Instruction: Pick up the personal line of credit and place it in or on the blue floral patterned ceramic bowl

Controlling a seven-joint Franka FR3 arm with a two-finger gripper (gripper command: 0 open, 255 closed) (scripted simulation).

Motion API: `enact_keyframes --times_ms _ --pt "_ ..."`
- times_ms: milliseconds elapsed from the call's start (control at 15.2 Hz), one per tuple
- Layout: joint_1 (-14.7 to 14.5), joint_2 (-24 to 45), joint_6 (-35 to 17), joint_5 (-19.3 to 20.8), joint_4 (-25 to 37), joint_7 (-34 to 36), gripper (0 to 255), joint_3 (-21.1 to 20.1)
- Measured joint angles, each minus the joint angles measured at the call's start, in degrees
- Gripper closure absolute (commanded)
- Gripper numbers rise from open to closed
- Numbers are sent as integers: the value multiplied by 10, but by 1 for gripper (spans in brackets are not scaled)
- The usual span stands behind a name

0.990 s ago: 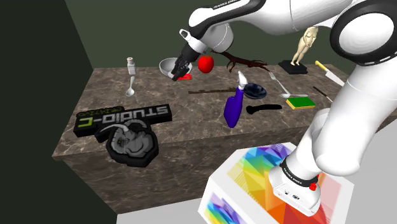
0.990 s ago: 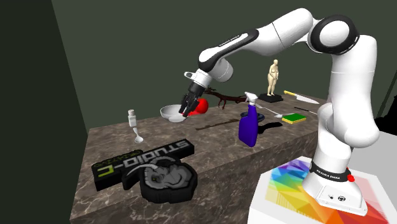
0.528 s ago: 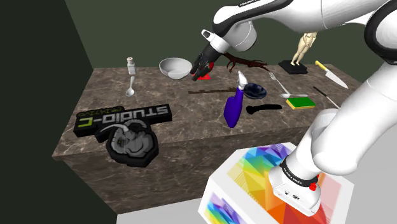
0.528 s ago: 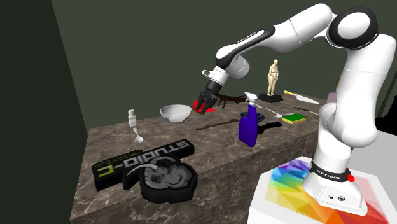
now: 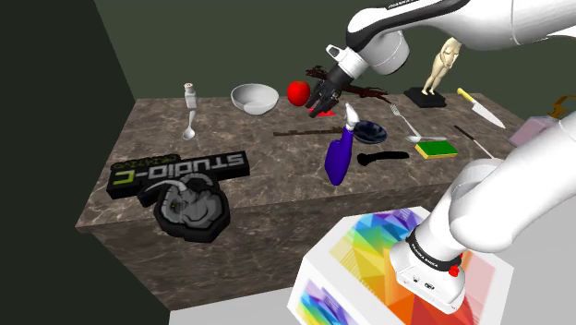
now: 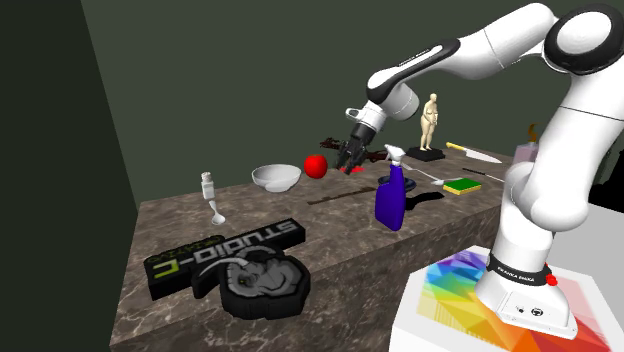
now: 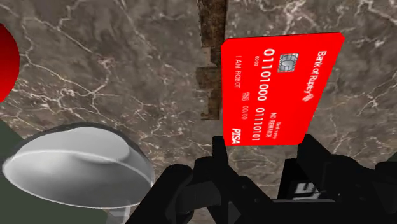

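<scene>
The end effector [image 5: 322, 104] has swung clear of the white bowl [image 5: 254, 97], clenched on the red card [image 7: 275, 89]; the dark blue bowl [image 5: 370, 131] lies just right of the shoulder view's centre.

- A long counter [image 5: 277, 175], topped in dark brown marble with white veins, is set as the main furniture.
- A dull green wall [image 5: 212, 42] is seen directly behind the counter.
- A darker wall [image 5: 46, 138] is met at the counter's far end.
- Pale grey floor [image 5: 240, 316] is shown below the counter's front.

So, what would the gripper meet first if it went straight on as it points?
Likely the marble counter; the red card in the gripper would touch first, though depth is unclear.
</scene>
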State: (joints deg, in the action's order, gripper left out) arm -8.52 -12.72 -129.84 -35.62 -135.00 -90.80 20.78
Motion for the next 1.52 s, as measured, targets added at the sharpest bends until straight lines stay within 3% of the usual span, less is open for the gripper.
enact_keyframes --times_ms 528,990,1518 --pt "67 -66 68 63 -39 -67 255 67" --pt "119 -84 132 113 -35 -136 255 135" --pt "113 -57 93 92 -64 -181 255 154"
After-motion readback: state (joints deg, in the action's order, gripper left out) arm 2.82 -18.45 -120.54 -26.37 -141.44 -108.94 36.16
